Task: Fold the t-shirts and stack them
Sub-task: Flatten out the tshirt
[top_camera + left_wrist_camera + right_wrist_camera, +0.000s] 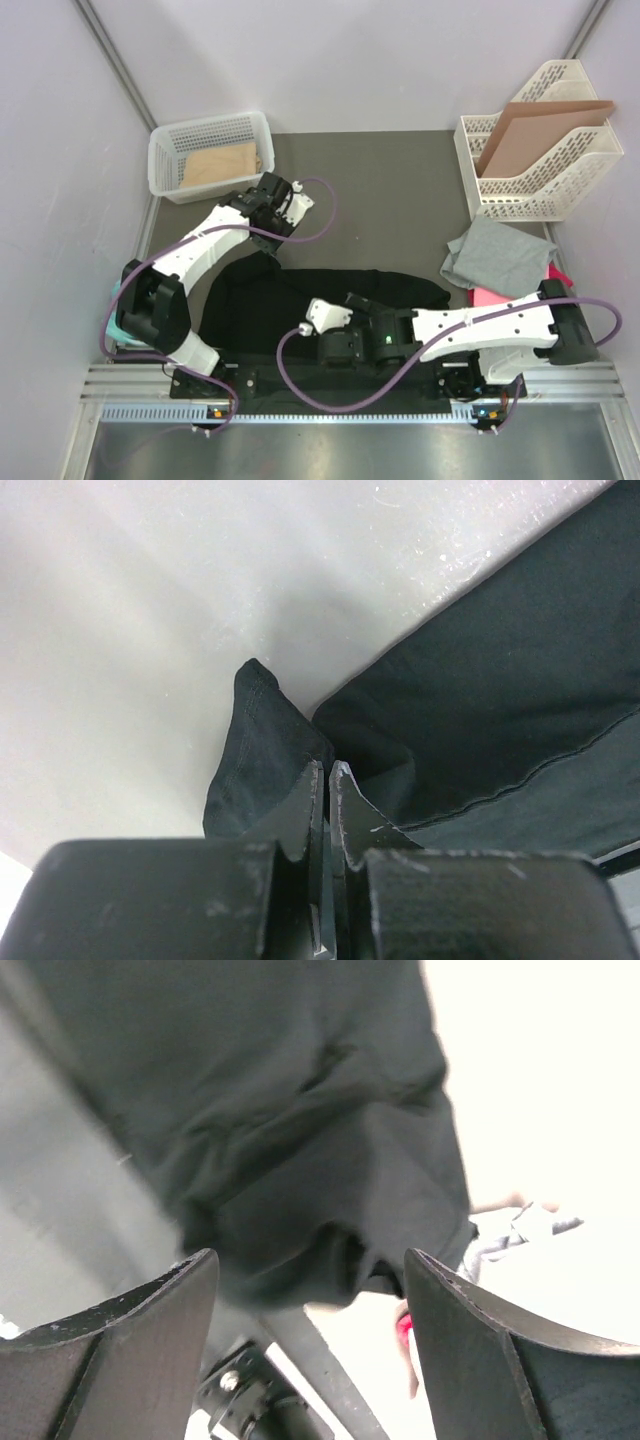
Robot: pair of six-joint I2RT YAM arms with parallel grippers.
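Grey matting (400, 190) bears a large black cloth t-shirt (290, 300), its edge pinched by the left gripper (328, 768), while the right gripper (310, 1260) hangs above with fingers spread.

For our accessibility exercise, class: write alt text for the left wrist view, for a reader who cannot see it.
The left gripper, jaws shut, pinches a corner of the black t-shirt. The rest of the shirt spreads to the right.

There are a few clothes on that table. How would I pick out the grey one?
Look to the table's right side, where a white file rack stands. Just nearer the robot lies the grey t-shirt, crumpled; it is paler than the big black t-shirt beside it and partly covers a bright pink t-shirt.
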